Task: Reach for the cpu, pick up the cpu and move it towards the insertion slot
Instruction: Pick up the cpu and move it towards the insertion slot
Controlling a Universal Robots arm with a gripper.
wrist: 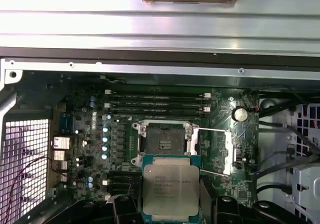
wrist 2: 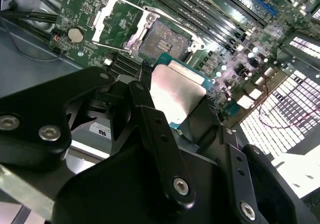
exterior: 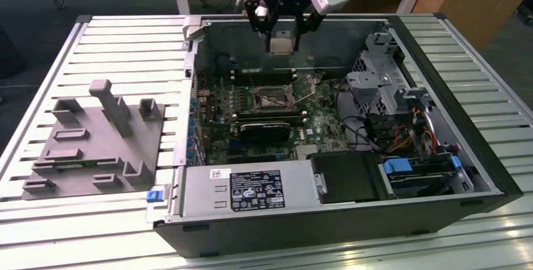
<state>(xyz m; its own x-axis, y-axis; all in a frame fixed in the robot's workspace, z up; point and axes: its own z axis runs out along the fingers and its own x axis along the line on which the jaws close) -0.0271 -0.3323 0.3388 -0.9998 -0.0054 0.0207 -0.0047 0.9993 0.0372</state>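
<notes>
You see the pincer [exterior: 281, 33] clenched on the cpu [exterior: 281, 44], holding it in the air above the open computer case [exterior: 433, 176]. In both wrist views the cpu [wrist: 171, 191] [wrist 2: 175, 96] sits between the black fingers [wrist 2: 150, 129], metal top visible. The insertion slot [wrist: 164, 140] [wrist 2: 162, 38] [exterior: 271, 99] lies uncovered on the motherboard [wrist: 90, 129], its bracket raised, near the cpu but not touching it. The grey moulded fixture [exterior: 92, 145] rests on the desk [exterior: 125, 52], well apart
</notes>
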